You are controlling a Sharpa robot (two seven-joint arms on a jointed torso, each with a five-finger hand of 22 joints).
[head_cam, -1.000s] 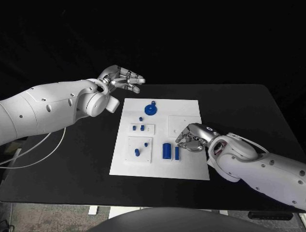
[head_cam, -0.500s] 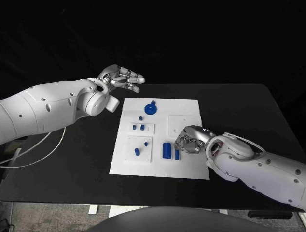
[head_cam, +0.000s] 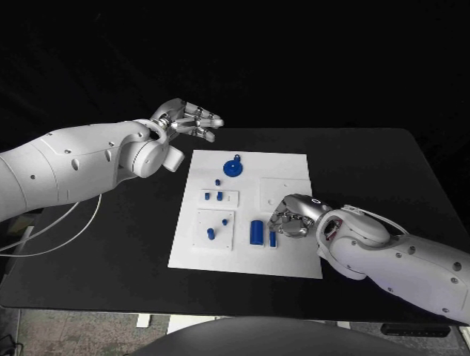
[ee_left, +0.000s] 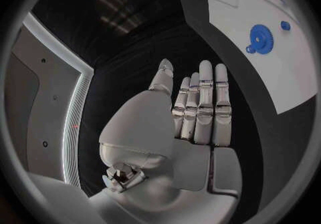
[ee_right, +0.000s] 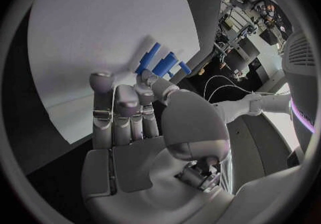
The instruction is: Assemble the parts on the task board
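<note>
Your right hand has crept over the task board toward the blue cylinder (fingers curled; cannot tell whether it grasps anything); left hand hovers, fingers spread, empty.

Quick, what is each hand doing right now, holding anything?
Left hand: open, holding nothing.
Right hand: over the task board, fingers curled; cannot tell whether it holds anything.

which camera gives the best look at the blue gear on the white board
The left wrist view: the blue gear lies unobstructed on the task board, its toothed rim and small handle clear. The head view shows the same gear smaller, at the board's far end. I cannot make it out in the right wrist view.
</note>
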